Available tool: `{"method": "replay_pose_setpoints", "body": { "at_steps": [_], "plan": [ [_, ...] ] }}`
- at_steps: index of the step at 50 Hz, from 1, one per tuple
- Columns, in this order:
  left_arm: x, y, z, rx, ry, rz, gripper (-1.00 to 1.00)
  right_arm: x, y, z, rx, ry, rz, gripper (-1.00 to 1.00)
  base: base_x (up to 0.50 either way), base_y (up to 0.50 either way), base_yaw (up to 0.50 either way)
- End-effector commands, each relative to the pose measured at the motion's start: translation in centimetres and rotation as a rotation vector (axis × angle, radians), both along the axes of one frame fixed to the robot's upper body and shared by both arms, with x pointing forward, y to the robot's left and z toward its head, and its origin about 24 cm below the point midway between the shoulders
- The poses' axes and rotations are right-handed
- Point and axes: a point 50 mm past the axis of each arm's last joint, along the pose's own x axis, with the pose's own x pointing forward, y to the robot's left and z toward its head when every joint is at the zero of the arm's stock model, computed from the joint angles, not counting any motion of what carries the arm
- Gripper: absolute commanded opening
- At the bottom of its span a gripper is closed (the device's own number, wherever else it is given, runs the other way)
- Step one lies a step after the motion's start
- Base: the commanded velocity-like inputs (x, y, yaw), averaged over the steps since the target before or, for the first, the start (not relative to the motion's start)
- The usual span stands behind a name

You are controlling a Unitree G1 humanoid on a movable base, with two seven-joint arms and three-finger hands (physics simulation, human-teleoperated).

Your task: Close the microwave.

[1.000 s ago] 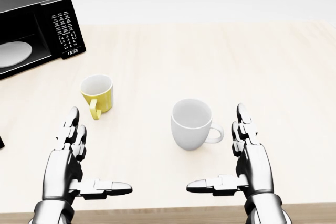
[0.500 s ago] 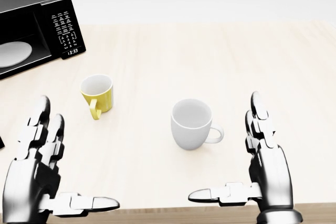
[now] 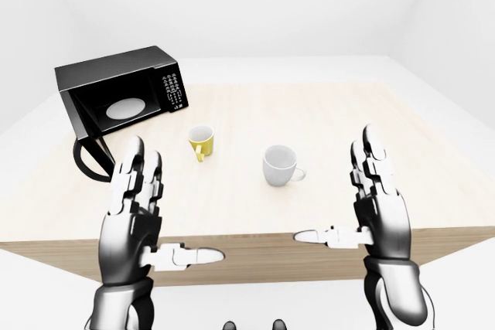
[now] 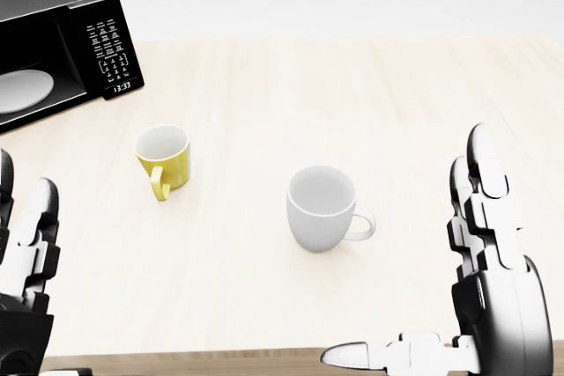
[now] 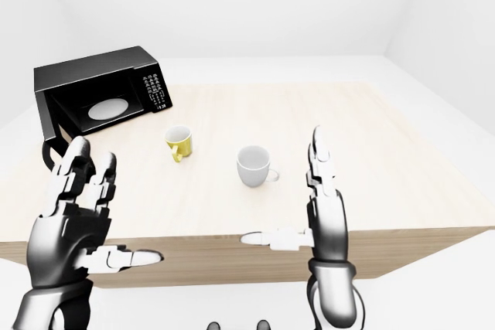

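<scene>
One microwave [image 3: 120,98], two mugs — one yellow [image 3: 201,141], one white [image 3: 279,165].

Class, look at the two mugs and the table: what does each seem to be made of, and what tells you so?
The yellow mug and the white mug look like glazed ceramic: thick rims, smooth even colour, soft shading. The table looks like pale wood with a matt finish: faint grain lines, no reflections. As these are simulator renders, the materials are only apparent.

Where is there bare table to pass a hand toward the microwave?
Bare table lies right of the white mug and between the yellow mug and the near edge. It is crowded by the microwave, where its open door hangs.
</scene>
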Motion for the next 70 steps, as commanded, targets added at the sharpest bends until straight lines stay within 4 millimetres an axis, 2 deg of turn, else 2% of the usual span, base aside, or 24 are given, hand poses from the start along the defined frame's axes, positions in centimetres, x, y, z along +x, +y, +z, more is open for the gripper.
{"method": "replay_pose_setpoints", "body": {
  "at_steps": [1,8,13,29,31,70],
  "plan": [
    [-0.48,-0.02,0.36,0.002,-0.011,0.000,1.00,-0.54,0.04,0.65,-0.007,-0.028,-0.009,1.00,0.00,0.00,0.00],
    [-0.55,-0.05,0.36,-0.005,-0.011,-0.006,1.00,-0.40,-0.07,0.24,-0.018,-0.008,-0.018,1.00,0.00,0.00,0.00],
    [-0.79,-0.04,0.63,-0.033,-0.026,-0.025,1.00,-0.76,-0.17,0.82,-0.034,-0.035,-0.039,1.00,0.00,0.00,0.00],
    [-0.91,0.03,0.92,-0.032,-0.040,-0.024,1.00,-0.69,-0.29,0.64,-0.054,-0.027,-0.058,1.00,0.00,0.50,0.00],
    [-0.98,0.06,0.97,-0.033,-0.042,-0.022,1.00,-0.40,-0.43,0.05,-0.052,-0.001,-0.063,1.00,0.00,0.50,0.00],
    [-0.34,-0.02,0.47,-0.025,-0.024,-0.019,1.00,-0.40,-0.01,-0.02,-0.059,0.002,-0.049,1.00,0.00,0.50,0.00]
  ]
}}
